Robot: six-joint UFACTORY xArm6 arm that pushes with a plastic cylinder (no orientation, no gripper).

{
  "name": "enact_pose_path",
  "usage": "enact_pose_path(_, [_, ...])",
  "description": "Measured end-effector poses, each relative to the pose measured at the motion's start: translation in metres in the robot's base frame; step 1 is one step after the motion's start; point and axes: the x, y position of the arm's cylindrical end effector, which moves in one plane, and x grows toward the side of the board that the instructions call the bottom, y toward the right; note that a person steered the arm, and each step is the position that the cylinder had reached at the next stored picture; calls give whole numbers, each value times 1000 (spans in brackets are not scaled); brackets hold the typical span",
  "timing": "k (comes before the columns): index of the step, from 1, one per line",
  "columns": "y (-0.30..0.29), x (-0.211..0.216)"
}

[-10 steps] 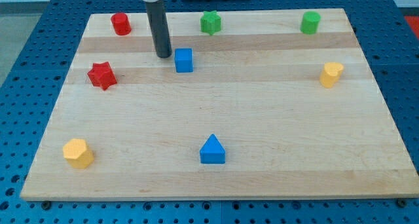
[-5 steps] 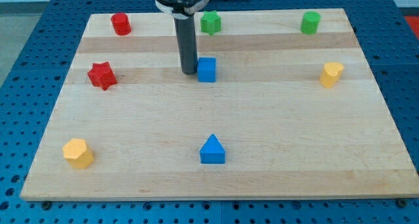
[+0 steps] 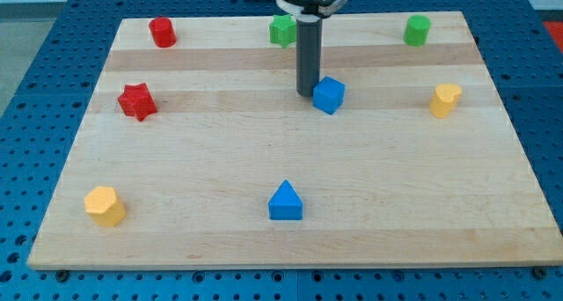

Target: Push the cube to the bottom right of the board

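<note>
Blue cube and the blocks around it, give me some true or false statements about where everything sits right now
1. My tip sits just at the view's left of the blue cube. True.
2. The blue cube lies in the board's bottom right corner. False: it is in the upper middle.
3. The blue triangle lies below the cube, nearer the view's bottom. True.
4. The red star touches the cube. False: it sits far off at the view's left.
5. A yellow block is at the cube's right. True.
</note>
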Motion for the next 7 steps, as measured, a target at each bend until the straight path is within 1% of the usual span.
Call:
enact_pose_path(3, [47, 3])
enact_pose_path(4, [60, 14])
enact_pose_path(7, [92, 77])
